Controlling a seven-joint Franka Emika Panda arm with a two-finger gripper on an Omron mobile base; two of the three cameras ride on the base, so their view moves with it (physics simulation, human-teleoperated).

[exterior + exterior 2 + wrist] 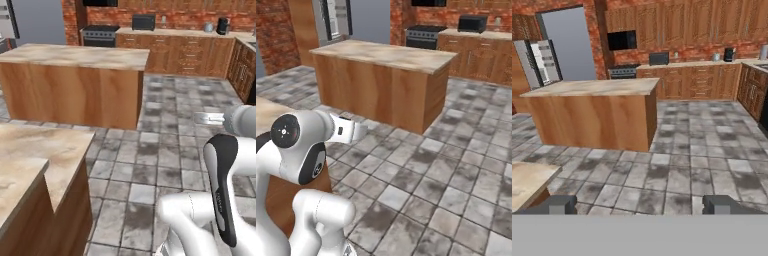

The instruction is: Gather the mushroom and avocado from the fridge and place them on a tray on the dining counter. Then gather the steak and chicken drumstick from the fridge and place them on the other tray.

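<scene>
Fridge [543, 62] stands upright (door swung open); gripper [640, 204] spread wide, empty

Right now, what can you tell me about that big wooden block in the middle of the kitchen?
The island is a long box with plain orange-brown wooden sides and a flat beige marble-look top that overhangs slightly. It stands upright on the grey tiled floor, apart from the back cabinets.

Both base cameras looked forward over the arm, and the hand camera faced level; all shared the island [75, 80].
</scene>
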